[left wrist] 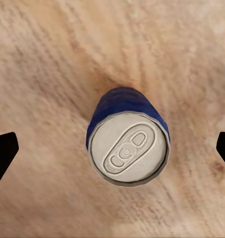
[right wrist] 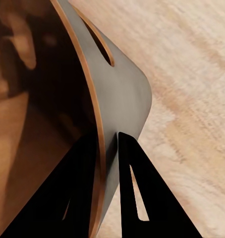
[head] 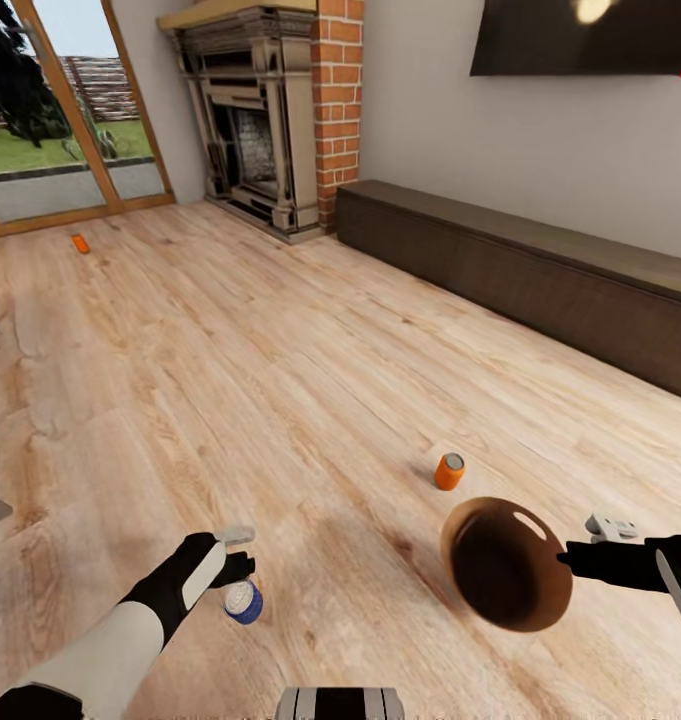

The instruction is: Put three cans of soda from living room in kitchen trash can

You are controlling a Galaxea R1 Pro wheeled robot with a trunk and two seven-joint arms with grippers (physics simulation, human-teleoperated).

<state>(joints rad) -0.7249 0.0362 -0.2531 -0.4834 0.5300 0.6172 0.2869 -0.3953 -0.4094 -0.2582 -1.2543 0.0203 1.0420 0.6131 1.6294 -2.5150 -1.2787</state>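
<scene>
A light wood plank floor (head: 280, 360) runs across the room to a brick fireplace (head: 270, 120) at the far wall, with wood-framed glass doors (head: 60, 110) to its left opening on grass. A long dark low cabinet (head: 520, 270) lines the pale wall on the right, and a dark TV (head: 590, 35) hangs above it.

One orange soda can (head: 449, 471) stands upright on the floor, just beyond the trash can's rim. A second orange can (head: 80, 243) lies far off near the glass doors.

The left gripper (head: 242, 570) hangs over a blue can (head: 243, 602) with a grey top, which stands on the floor. In the left wrist view, the blue can (left wrist: 128, 144) sits midway between the two dark fingertips (left wrist: 3, 153), which are spread wide and well clear of its sides, touching nothing.

The right gripper (head: 570, 560) holds the trash can (head: 505, 562) off the floor, tipped so that its brown inside faces the head camera. In the right wrist view, its fingers (right wrist: 137, 193) are clamped on the trash can's rim (right wrist: 100, 144), one finger inside against the brown wall and one outside on the grey wall, with the oval hand slot (right wrist: 100, 47) further along the rim.
</scene>
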